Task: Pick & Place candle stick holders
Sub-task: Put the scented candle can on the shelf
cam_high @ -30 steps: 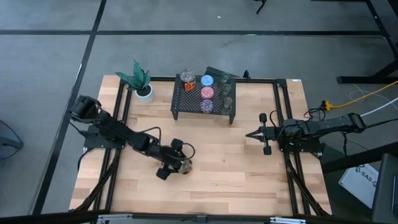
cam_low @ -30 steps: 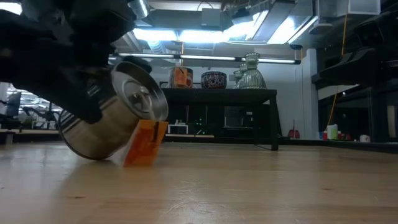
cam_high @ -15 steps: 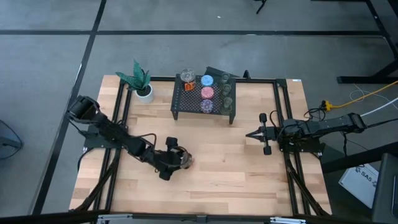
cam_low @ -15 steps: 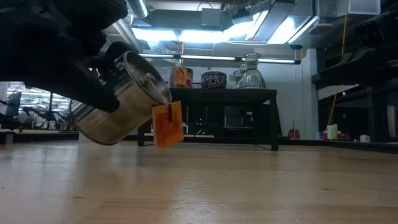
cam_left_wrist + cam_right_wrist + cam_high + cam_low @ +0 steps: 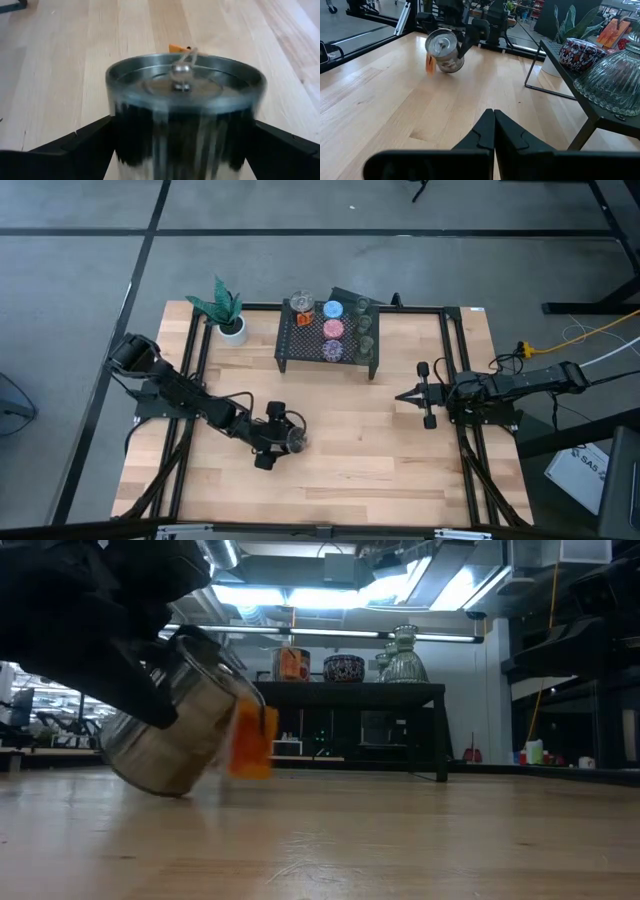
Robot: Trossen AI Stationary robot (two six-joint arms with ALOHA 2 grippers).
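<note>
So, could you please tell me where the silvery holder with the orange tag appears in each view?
High view: silvery holder at lower centre, between the left fingers.
Low view: large, at left.
Left wrist view: fills the centre.
Right wrist view: upper left.
Shared landmark: black rack.

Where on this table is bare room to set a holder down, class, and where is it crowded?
Bare wood lies between the left tool with its silvery holder and the shut right tool, and along the near edge. The black rack is crowded with holders, the potted plant beside it.
</note>
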